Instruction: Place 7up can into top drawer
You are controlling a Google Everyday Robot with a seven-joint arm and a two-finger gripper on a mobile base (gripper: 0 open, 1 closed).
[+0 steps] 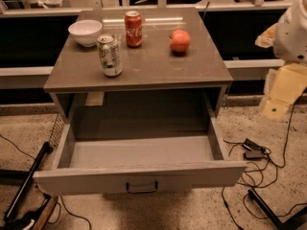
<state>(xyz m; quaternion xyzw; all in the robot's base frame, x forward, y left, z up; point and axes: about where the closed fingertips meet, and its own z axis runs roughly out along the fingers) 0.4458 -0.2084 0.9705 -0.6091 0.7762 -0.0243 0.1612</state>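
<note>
the 7up can (110, 55) stands on the table (192, 71), upper left, well apart from the tool (280, 97) at the right edge, which is open; the top drawer (201, 176) gapes below.
</note>
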